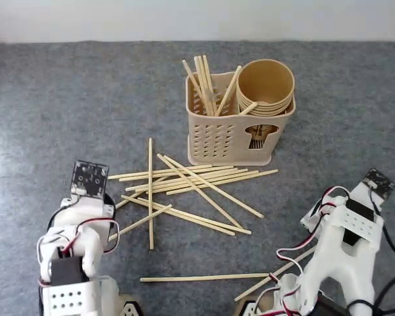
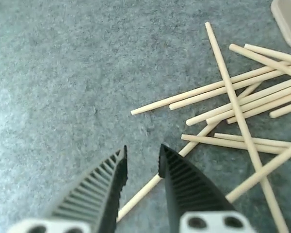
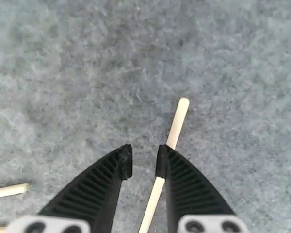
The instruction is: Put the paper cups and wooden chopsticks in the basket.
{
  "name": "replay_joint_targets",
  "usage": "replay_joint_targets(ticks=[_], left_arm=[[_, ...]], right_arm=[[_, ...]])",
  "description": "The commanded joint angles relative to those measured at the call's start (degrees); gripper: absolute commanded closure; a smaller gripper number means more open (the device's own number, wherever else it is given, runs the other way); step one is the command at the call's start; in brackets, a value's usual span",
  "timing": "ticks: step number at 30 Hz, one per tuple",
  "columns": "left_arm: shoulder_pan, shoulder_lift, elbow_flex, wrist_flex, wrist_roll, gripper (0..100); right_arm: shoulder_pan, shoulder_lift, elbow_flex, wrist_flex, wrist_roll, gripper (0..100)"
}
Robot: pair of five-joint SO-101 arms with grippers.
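Right wrist view: the right gripper [image 3: 144, 160] hangs narrowly parted over the grey carpet [image 3: 87, 73], a loose wooden chopstick [image 3: 177, 121] lying on it below the gap, close along one finger.

The basket [image 1: 225, 139] wall hides the lower ends of the chopsticks [image 1: 207, 92] standing in it and most of the stacked cups [image 1: 266, 84]; their count is unclear. 1 chopstick [image 3: 177, 121] is partly covered by the right gripper [image 3: 144, 159] and cut off by the edge.

Cups [image 1: 266, 85] sit in the basket [image 1: 217, 139]; loose chopsticks [image 1: 196, 178] lie before it.
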Motion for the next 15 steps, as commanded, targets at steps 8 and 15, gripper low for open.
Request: replay_joint_targets(ticks=[8, 15], left_arm=[[-0.2, -15.6, 1.8, 8.2, -1.3, 90], [-0.2, -16.1, 2.2, 8.6, -1.3, 90]], right_arm=[[1.6, 0.2, -8.1, 6.0, -1.1, 81.9], [1.5, 0.7, -8.9, 8.5, -3.2, 81.0]])
